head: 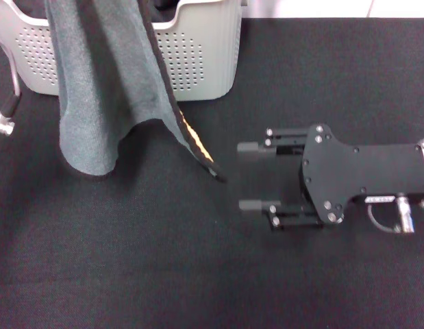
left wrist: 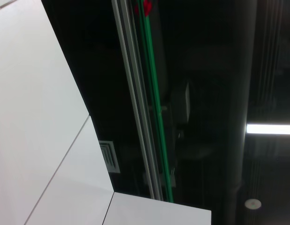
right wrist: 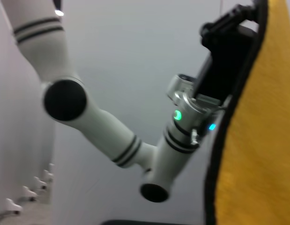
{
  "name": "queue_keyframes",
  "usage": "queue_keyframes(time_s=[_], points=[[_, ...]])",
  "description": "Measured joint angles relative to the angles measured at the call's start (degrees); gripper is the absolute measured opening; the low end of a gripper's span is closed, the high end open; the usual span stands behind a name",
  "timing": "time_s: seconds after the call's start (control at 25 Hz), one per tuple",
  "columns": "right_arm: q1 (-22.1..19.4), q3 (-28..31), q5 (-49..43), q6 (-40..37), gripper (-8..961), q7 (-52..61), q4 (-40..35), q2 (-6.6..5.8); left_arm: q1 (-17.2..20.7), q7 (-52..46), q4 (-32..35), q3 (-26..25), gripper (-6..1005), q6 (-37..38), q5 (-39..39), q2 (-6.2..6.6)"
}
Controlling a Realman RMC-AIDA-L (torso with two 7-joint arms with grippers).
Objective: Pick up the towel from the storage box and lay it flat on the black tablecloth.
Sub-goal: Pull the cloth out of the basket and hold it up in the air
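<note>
The towel [head: 102,89] hangs in the air in front of the storage box [head: 198,55], grey-green side towards me, its lower corners just above the black tablecloth [head: 198,274]. A strip of its orange side [head: 194,140] shows along the right edge. It is held from above, outside the head view. In the right wrist view my left gripper [right wrist: 229,33] is at the towel's top edge, next to the orange side [right wrist: 257,140]. My right gripper [head: 241,176] is open and empty, well above the cloth, its fingertips just right of the towel's lower right corner.
A grey cable with a metal plug [head: 6,116] hangs at the left edge. The table's white far edge [head: 335,8] lies right of the box. The left wrist view shows only ceiling and wall.
</note>
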Motion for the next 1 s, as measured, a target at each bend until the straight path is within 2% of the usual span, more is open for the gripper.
queue_keyframes(time_s=[0.2, 0.44, 0.76, 1.0], points=[[0.3, -0.2, 0.7, -3.6, 630, -2.1, 0.7, 0.19, -0.4, -0.3, -1.0, 0.5, 10, 0.0, -1.5, -0.42], [0.7, -0.6, 1.1, -6.1, 607, -2.6, 1.0, 0.23, -2.2, -0.4, -5.7, 0.5, 10, 0.0, -4.0, -0.48], [1.1, -2.6, 2.5, -7.9, 600, -4.0, 1.3, 0.23, -2.7, -0.3, -5.9, 0.5, 10, 0.0, -4.3, -0.46], [1.2, -3.0, 3.7, -9.7, 545, -4.9, 1.4, 0.22, -2.8, -0.3, -6.0, 0.5, 10, 0.0, -4.5, -0.51]])
